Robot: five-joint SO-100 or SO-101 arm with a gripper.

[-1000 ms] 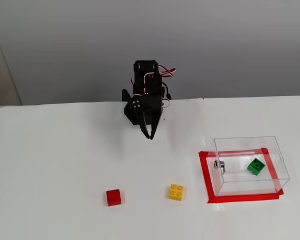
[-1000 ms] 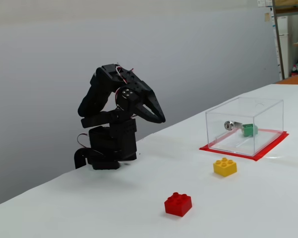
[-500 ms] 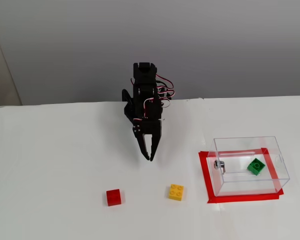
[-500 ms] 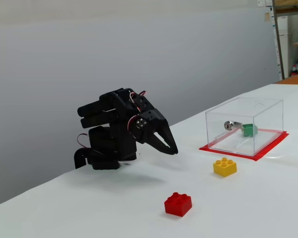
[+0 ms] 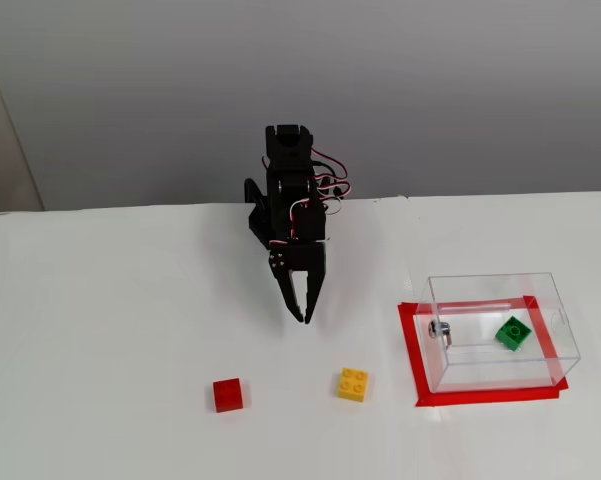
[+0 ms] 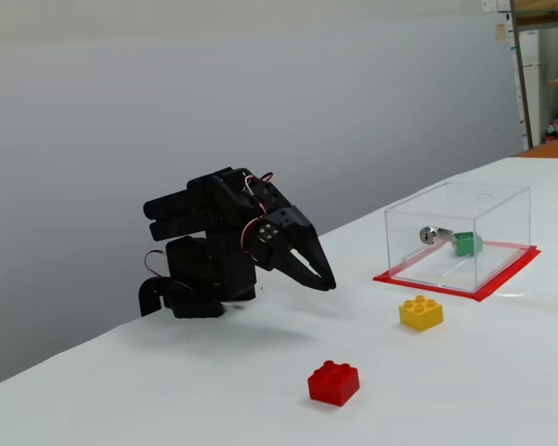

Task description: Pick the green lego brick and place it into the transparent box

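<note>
The green lego brick [image 5: 513, 333] lies inside the transparent box [image 5: 480, 290], on its floor toward the right; in the other fixed view it shows through the clear wall [image 6: 463, 243]. The box [image 6: 487, 200] stands on a frame of red tape [image 5: 410, 345]. My black gripper [image 5: 306, 318] is shut and empty, folded down close to the arm's base, well left of the box. In a fixed view its tips [image 6: 329, 284] point down just above the table.
A yellow brick [image 5: 353, 384] lies on the white table in front of the gripper, left of the box. A red brick [image 5: 228, 394] lies further left. A small metal piece [image 5: 440, 328] sits at the box's left wall. Both bricks show in the other fixed view [image 6: 421, 312], [image 6: 333, 382].
</note>
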